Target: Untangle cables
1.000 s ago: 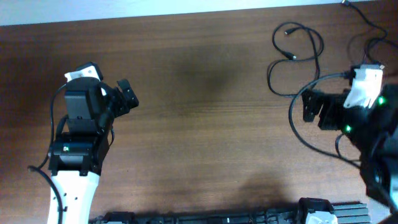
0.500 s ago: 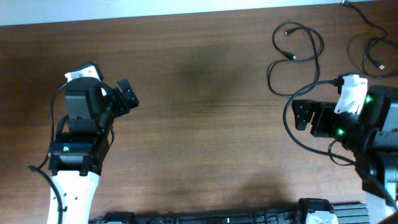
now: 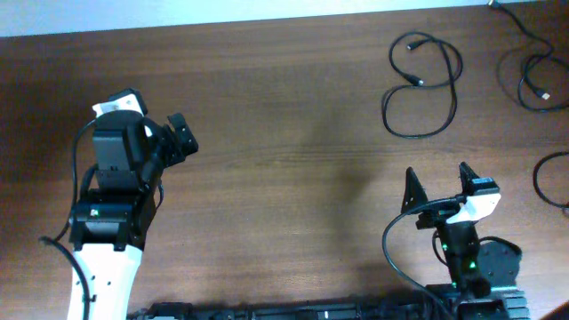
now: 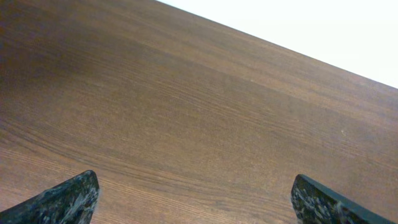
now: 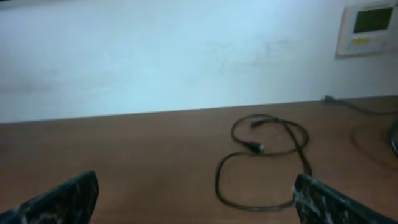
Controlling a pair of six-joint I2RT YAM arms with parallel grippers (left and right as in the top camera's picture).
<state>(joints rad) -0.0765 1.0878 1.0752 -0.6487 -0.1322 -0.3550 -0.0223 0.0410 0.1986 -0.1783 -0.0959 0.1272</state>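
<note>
Thin black cables lie as separate loose loops at the far right of the table. One looped cable (image 3: 425,84) with small plug ends also shows in the right wrist view (image 5: 264,162), ahead of the fingers. A second cable (image 3: 532,71) lies at the far right corner. A third loop (image 3: 544,178) pokes in at the right edge. My right gripper (image 3: 438,182) (image 5: 196,199) is open and empty, near the front right, well short of the looped cable. My left gripper (image 3: 180,138) (image 4: 196,202) is open and empty over bare wood at the left.
The brown wooden table (image 3: 284,178) ends at a white wall along its far edge (image 3: 267,20). A wall panel with a small display (image 5: 368,26) hangs behind the table. Black robot base hardware (image 3: 311,311) runs along the front edge.
My right arm has drawn back from the cables at the far right toward the front edge, empty. The third loop at the right edge is uncovered. My left arm has not moved.
</note>
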